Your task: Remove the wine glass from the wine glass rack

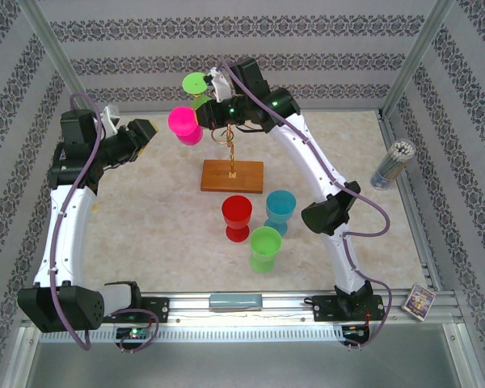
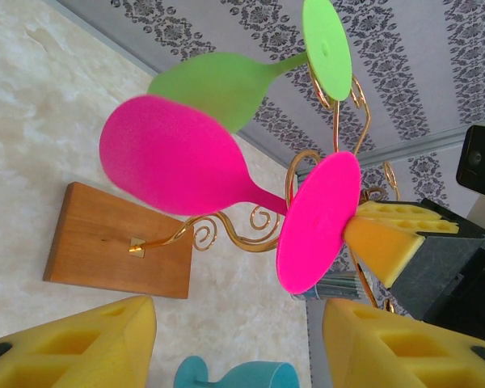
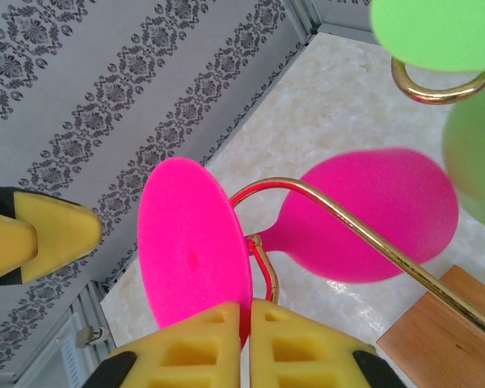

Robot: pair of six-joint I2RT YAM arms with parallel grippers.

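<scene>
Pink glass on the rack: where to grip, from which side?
The rim of its flat foot disc, from the end away from the bowl. The stem lies in the wine glass rack's wire hook and the bowl is wide; the disc's thin edge sticks out free. The right hand is shut on it.

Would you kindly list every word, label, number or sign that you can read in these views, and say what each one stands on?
No text is legible in any of the views.
Small box at the near right: it has a printed face, but the print is too small to read.
Cup of sticks at the right side: it has a patterned wrap, with nothing readable on it.
</scene>
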